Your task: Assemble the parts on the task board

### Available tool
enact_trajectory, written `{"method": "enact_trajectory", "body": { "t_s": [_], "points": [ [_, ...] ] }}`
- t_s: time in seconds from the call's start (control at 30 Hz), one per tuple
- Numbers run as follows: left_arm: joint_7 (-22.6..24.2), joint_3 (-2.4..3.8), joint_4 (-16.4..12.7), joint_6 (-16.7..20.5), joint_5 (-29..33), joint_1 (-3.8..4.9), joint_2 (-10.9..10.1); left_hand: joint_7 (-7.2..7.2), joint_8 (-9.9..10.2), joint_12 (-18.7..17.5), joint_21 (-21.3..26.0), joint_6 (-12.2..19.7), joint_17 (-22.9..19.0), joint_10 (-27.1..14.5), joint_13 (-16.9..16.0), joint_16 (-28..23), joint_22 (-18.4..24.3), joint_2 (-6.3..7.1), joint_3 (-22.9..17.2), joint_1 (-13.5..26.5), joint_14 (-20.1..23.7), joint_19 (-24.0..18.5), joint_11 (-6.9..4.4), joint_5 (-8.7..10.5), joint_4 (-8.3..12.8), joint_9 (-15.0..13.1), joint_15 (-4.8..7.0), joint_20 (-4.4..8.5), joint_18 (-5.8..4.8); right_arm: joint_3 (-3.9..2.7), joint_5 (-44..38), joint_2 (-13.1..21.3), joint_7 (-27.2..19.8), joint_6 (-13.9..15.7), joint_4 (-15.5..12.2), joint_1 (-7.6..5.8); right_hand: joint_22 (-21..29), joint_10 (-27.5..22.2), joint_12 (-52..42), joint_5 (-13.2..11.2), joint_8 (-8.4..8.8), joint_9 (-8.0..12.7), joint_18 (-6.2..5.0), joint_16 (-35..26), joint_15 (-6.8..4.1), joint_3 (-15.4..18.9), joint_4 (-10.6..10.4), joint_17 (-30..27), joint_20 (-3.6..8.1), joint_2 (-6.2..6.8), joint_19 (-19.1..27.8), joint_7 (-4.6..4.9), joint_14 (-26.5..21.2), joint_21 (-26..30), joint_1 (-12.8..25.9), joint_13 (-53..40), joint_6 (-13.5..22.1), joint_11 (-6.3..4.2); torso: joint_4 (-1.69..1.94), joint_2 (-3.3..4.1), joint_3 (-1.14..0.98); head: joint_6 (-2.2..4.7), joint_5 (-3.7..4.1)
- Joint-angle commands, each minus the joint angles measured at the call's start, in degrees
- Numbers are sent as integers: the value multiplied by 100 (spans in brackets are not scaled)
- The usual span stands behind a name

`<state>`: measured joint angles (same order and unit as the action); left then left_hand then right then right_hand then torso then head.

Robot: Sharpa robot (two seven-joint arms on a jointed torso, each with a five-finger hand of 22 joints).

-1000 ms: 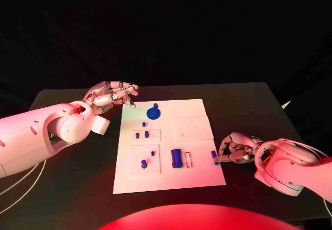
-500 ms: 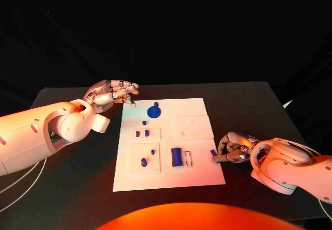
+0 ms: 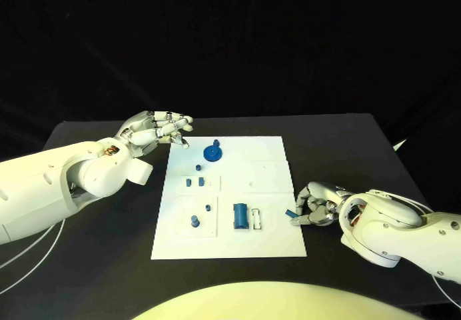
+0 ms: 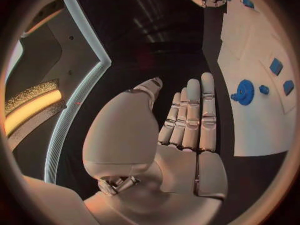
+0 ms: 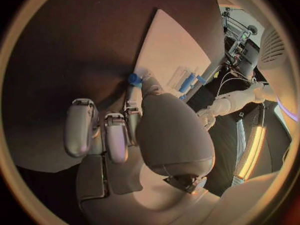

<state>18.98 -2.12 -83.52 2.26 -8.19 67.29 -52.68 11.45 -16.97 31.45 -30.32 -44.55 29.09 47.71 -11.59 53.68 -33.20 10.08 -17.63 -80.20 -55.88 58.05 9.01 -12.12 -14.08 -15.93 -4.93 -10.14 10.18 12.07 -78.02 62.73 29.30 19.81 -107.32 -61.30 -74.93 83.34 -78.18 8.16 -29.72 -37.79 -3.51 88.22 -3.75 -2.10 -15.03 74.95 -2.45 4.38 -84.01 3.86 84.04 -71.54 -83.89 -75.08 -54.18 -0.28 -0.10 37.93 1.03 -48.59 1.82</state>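
Note:
The white task board (image 3: 272, 175) lies in the middle of the black table. On it I see a blue gear (image 3: 213, 155), several small blue pegs (image 3: 195, 181) and a blue block (image 3: 240, 215) beside a white slot (image 3: 256, 218). My right hand (image 3: 318, 205) rests at the board's right edge and pinches a small blue part (image 3: 291, 213) between thumb and finger; the right wrist view shows that part (image 5: 134, 78) at the fingertips. My left hand (image 3: 154, 129) hovers off the board's far left corner and holds nothing. In the left wrist view its fingers (image 4: 190, 115) are stretched out, near the gear (image 4: 244, 91).
The black table (image 3: 356, 147) has bare room to the right of and behind the board. Two raised white squares (image 3: 265, 176) sit on the board, one on each half. My left forearm (image 3: 58, 183) lies over the table's left side.
The whole picture has lost its reddish tint. My right hand still pinches the small blue part at the board's right edge, and the left hand has stayed where it was.

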Motion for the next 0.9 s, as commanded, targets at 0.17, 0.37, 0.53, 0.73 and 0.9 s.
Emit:
{"method": "enact_trajectory", "body": {
  "t_s": [0.17, 0.37, 0.53, 0.73, 0.9],
  "points": [
    [13, 3, -16, -98, 33, 0, -5, 133, -23, 21, 24, 21, -10, -44, 7, -23, 12, -5, 22, -73, 25, 38, -9, -2, 3, -7, 8, 9, 25, 64, -218, -39, 190, -365, 80, 75, -1106, -29, -10, 337, 128, 751, 48, -13, -37, -1330, 1, 1060, 46, -86, -174, -14, 503, -2, -282, -635, 13, -47, 0, -2, -1, 4, -9],
    [-3, 2, -11, -103, 33, 0, -6, 133, -23, 21, 24, 21, -10, -44, 7, -23, 12, -5, 22, -73, 25, 38, -9, -2, 3, -7, 8, 9, 25, 63, -148, 58, 169, -253, 1, 71, -1106, 22, -26, 148, -182, 375, 49, -18, -30, -3468, 632, 1057, 29, 513, -173, -7, 503, -13, 987, -659, 149, -20, -2, -5, -4, 18, -3],
    [-11, 0, -2, -107, 33, 0, 0, 134, -23, 21, 27, 22, -11, -46, 8, -22, 13, -14, 22, -79, 25, 40, -9, -3, 0, -7, 8, 9, 25, 62, 80, 207, 115, -173, -158, -17, -1109, 32, -32, 114, -215, 328, 51, -17, -34, -3660, 786, 1062, 32, 505, -176, -12, 504, -28, 1271, -665, 149, -24, -6, -8, -1, 31, 10],
    [-14, -4, 10, -117, 33, -1, 18, 134, -23, 21, 27, 22, -11, -46, 8, -22, 13, -14, 22, -79, 25, 40, -9, -3, 0, -7, 8, 9, 25, 61, 485, 281, 35, -27, -363, -212, -1110, 37, -32, 181, -219, 308, 52, -14, -32, -3799, 883, 1070, 32, 443, -178, -4, 506, -36, 1448, -668, 161, -20, -5, -6, 0, 53, 20],
    [-15, -6, 12, -121, 33, -1, 25, 135, -24, 21, 31, 24, -13, -49, 10, -22, 16, -24, 22, -90, 26, 43, -8, -3, -3, -6, 8, 10, 25, 60, 979, 133, -25, 95, -438, -279, -1106, 32, -21, 195, -213, 303, 49, -13, -28, -3840, 925, 1072, 30, 439, -174, 3, 506, -17, 1543, -661, 171, -14, -1, 0, -1, 48, 1]
  ]
}}
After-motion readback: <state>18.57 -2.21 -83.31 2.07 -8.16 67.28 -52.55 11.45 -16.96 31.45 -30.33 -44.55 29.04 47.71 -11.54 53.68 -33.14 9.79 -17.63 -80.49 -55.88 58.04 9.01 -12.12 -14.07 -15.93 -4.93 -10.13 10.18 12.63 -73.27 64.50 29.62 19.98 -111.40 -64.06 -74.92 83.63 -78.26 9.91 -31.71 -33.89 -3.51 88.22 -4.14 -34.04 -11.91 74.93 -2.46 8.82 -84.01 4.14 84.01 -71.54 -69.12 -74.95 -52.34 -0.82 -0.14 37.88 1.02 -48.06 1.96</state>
